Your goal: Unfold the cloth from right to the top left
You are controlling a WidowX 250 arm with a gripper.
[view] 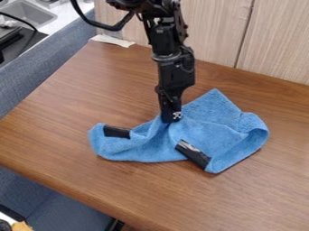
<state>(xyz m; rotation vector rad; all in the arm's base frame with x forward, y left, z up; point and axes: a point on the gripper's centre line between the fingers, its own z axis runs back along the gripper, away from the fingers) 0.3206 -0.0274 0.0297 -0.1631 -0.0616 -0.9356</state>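
Observation:
The gripper (170, 118) hangs down from the top edge, its lower end at the upper middle of the blue cloth (223, 124), where the cloth bunches up around its tip. Crumpled on the brown table, the cloth has a narrow part stretching left and a wider part with a raised, curled fold at the right. One corner points up and away from the camera, right of the gripper. Two black strips lie on the cloth, one at its left part and one at its lower middle edge.
The wooden table (84, 99) has its long edge running from the left down to the bottom. A whitish strip (112, 40) lies at its far left corner, near a pale wood panel (274, 40). At the upper left is a sink (30, 13).

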